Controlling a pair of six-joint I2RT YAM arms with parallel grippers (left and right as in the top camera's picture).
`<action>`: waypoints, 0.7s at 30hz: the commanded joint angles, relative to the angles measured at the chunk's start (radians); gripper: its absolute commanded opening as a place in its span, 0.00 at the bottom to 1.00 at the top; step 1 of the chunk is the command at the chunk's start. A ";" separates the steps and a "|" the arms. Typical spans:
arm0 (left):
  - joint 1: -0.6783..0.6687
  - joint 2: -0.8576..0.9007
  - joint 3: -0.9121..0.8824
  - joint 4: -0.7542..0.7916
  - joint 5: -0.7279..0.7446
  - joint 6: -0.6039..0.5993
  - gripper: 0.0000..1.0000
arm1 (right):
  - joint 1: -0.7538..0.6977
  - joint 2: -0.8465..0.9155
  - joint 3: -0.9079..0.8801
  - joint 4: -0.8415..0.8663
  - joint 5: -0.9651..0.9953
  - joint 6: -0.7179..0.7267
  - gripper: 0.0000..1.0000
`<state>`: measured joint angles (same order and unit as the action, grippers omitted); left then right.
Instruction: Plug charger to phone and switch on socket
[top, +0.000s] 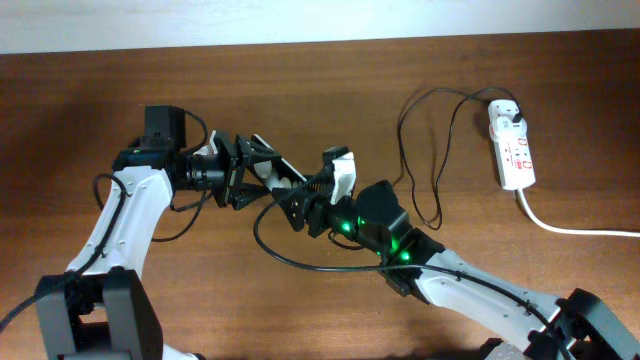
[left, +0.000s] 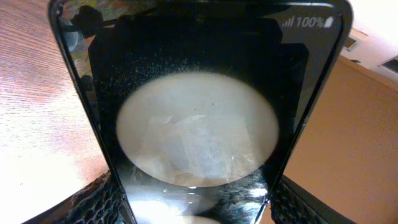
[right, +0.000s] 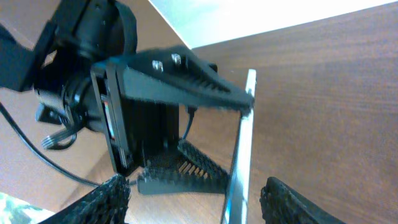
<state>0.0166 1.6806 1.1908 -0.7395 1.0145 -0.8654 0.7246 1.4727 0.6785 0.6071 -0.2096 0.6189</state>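
Two-finger L gripper (top: 264, 171) clamps phone (left: 199, 124); R gripper (right: 198, 194) open, phone's thin edge btwn its jaws, untouched.

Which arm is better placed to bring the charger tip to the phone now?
Probably right. The left claw is shut on the phone, while the right claw is open beside it, and the charger cable lies on the right arm's side.

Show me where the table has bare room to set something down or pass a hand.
Free: the far strip of the table between the left arm and the charger loop; also the near patch between the left arm and the right arm. Crowded: mid-table, where both arms meet at the phone, and around the socket.
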 joint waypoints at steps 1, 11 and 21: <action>0.006 0.000 0.001 0.006 0.040 -0.008 0.50 | 0.005 0.064 0.073 -0.005 -0.013 0.000 0.70; 0.006 0.000 0.001 0.006 0.041 0.006 0.50 | 0.008 0.141 0.158 -0.121 0.008 -0.019 0.46; 0.006 0.000 0.001 0.006 0.041 0.006 0.51 | 0.054 0.140 0.158 -0.124 0.038 -0.019 0.29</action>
<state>0.0204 1.6806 1.1908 -0.7399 1.0149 -0.8646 0.7609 1.6077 0.8139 0.4759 -0.1581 0.6014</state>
